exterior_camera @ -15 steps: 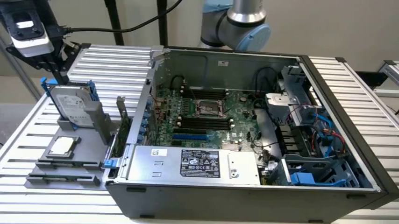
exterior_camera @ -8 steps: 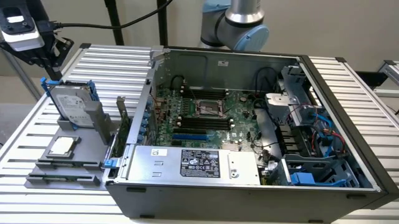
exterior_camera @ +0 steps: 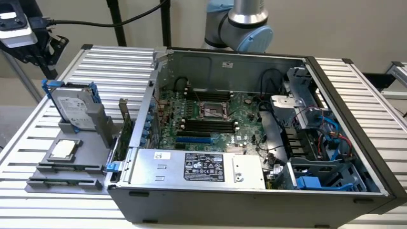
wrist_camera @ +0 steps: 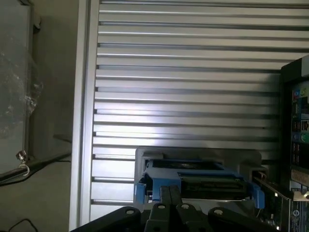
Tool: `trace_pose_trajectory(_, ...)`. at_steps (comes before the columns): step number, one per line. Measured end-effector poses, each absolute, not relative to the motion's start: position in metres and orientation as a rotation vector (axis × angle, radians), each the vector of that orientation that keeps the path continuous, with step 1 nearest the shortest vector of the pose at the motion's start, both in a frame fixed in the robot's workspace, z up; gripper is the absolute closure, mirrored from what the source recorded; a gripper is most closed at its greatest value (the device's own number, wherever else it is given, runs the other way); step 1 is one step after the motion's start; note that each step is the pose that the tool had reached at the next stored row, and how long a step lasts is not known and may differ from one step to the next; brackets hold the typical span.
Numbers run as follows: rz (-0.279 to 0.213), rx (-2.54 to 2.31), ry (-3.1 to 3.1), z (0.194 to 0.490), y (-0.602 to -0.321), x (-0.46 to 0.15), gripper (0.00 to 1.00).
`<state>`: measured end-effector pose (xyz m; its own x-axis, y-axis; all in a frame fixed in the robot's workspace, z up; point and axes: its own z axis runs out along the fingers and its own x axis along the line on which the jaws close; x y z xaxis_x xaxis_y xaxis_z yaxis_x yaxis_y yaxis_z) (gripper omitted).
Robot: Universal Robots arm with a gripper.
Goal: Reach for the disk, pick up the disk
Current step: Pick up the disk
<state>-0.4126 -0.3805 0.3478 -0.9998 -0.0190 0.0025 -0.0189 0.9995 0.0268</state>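
The disk (exterior_camera: pixel 72 107), a silver-grey drive with a white label and blue rails, stands on edge in a grey holder (exterior_camera: pixel 89 136) at the exterior view's left. The wrist view looks down on the disk's (wrist_camera: pixel 198 180) upper edge and blue rails. My gripper (wrist_camera: pixel 169 194) hangs above one end of that edge, fingers pressed together with nothing between them. I see a gap between the fingertips and the disk.
A small square silver chip (exterior_camera: pixel 64 149) lies on the grey stand in front of the disk. The open computer case (exterior_camera: pixel 254 133) sits just beside it, a silver box with a black label (exterior_camera: pixel 197 167) at its front. Everything rests on a slatted aluminium table (wrist_camera: pixel 183 72).
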Motion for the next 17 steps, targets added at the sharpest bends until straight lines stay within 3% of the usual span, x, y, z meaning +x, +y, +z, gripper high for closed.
trace_pose_trajectory(17,-0.041,0.463,-3.101,0.3478,-0.3798,-0.4126,0.89)
